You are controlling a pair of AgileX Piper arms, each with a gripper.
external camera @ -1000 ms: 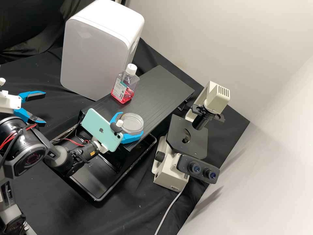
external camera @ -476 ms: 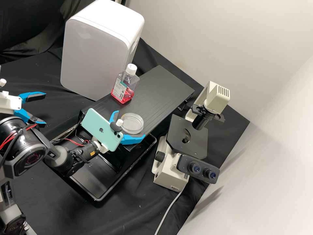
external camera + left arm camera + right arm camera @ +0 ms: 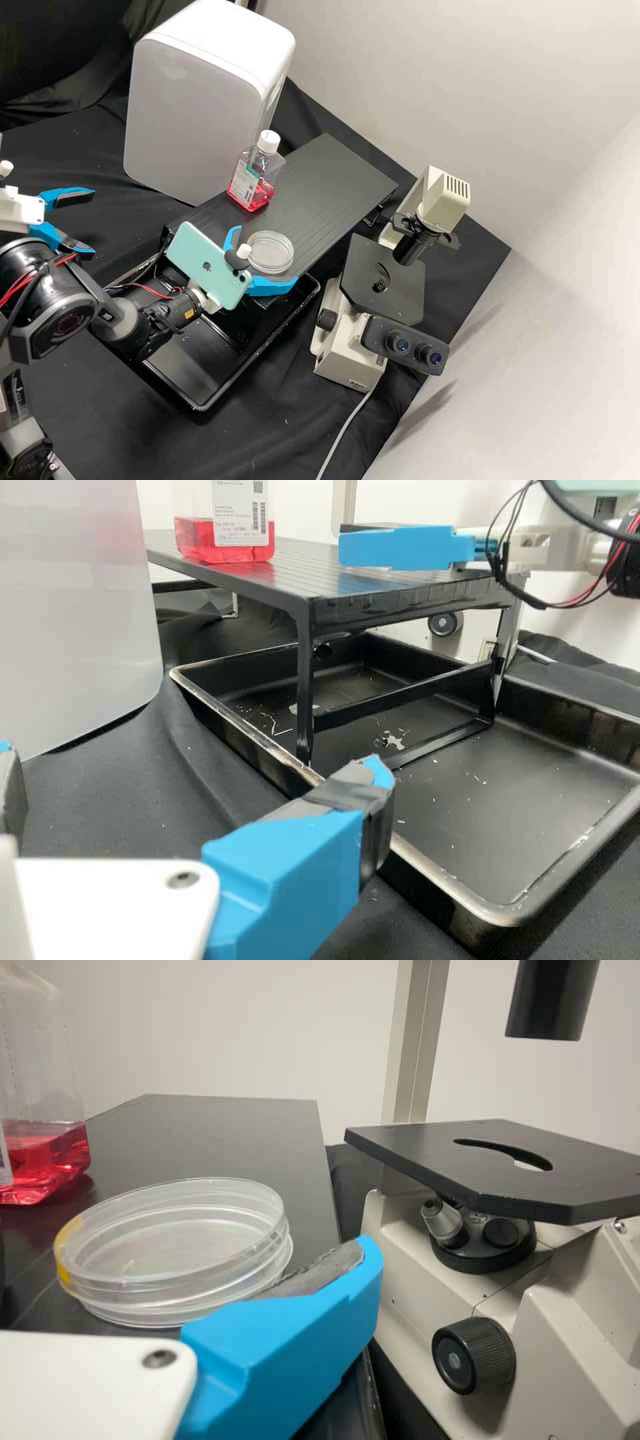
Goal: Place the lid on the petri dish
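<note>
A clear petri dish with its lid on rests on the near end of the raised black platform. My right gripper stands open around it, one blue finger on each side with a small gap. Up close in the right wrist view, the covered dish lies just beyond one blue finger, whose grey pad is next to the dish's rim. My left gripper hangs open over the black cloth at the far left, holding nothing; its finger points toward the tray.
A flask of red liquid stands on the platform's left edge, by a big white box. A black tray lies under the platform. A microscope stands close on the right.
The lid has dropped slightly and now sits flat on the dish. My right gripper's fingers have spread a little away from it. The left arm has not moved.
</note>
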